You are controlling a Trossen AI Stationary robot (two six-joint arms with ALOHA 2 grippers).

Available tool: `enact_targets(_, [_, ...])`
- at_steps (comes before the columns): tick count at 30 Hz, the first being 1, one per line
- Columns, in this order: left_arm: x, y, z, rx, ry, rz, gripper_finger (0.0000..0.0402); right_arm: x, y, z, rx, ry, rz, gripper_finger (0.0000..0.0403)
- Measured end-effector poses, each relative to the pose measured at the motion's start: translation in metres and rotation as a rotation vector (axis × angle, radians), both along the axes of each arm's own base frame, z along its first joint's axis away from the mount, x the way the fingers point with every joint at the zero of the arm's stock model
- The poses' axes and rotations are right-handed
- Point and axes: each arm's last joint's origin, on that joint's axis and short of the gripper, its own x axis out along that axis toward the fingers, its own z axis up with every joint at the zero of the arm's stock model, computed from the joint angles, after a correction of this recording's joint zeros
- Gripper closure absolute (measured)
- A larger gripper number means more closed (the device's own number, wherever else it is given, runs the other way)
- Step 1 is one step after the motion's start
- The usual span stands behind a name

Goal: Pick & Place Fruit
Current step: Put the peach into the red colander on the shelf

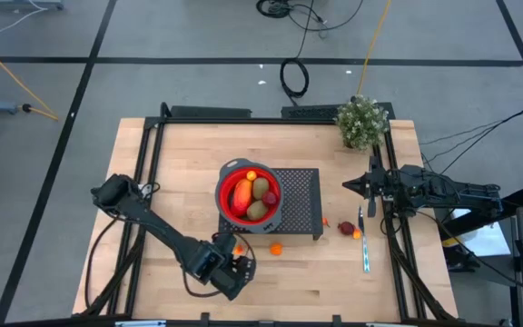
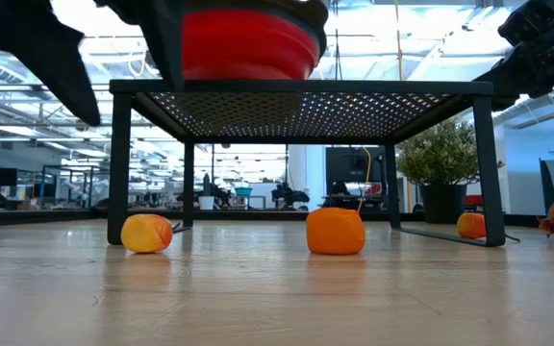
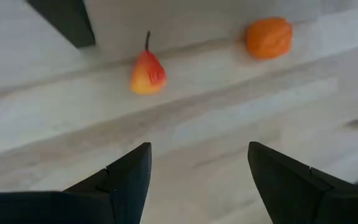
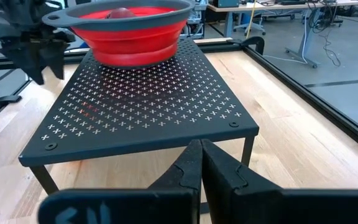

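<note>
1. Seen from above, nearest the front edge of the wooden table, the left gripper hangs at about six o'clock from the red bowl. Its fingers stand well apart and hold nothing.
2. Just beyond those fingers lies a small yellow-red pear-shaped fruit with a thin stem, and near it an orange ball. Both rest on the bare wood, clear of the gripper.
3. The left arm reaches in from nine o'clock, bent at the elbow and angled toward the front edge.
4. At the centre stands a black perforated metal stand. The red bowl sits on its top and holds a brown oval, a red-orange-yellow piece and a small orange ball.
5. At four o'clock from the bowl lie a dark red fruit, a small orange ball and a thin pale-handled utensil.
6. At three o'clock, the right gripper points toward the stand, fingers pressed together, empty.
7. Farthest, at two o'clock, stands a leafy potted plant.
</note>
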Motion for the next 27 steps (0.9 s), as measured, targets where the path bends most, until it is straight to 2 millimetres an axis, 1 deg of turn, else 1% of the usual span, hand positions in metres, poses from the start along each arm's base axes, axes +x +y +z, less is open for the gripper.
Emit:
enact_targets(7, [0.011,0.006,-0.019,0.044,0.048,-0.022,0.0133,0.0,0.0,0.0,0.002,0.0,0.0,0.0403])
enact_targets(19, [0.018,0.004,-0.053,0.143,0.1,0.0,0.0133,0.0,0.0,0.0,0.002,-0.001,-0.001,0.0403])
enact_targets(23, [0.019,0.004,-0.061,0.167,0.113,0.002,0.0133,0.0,0.0,0.0,0.002,-0.001,-0.001,0.0403])
enact_targets(27, [0.019,0.004,-0.064,0.189,0.112,0.007,0.0133,0.0,0.0,0.0,0.002,-0.001,-0.001,0.0403])
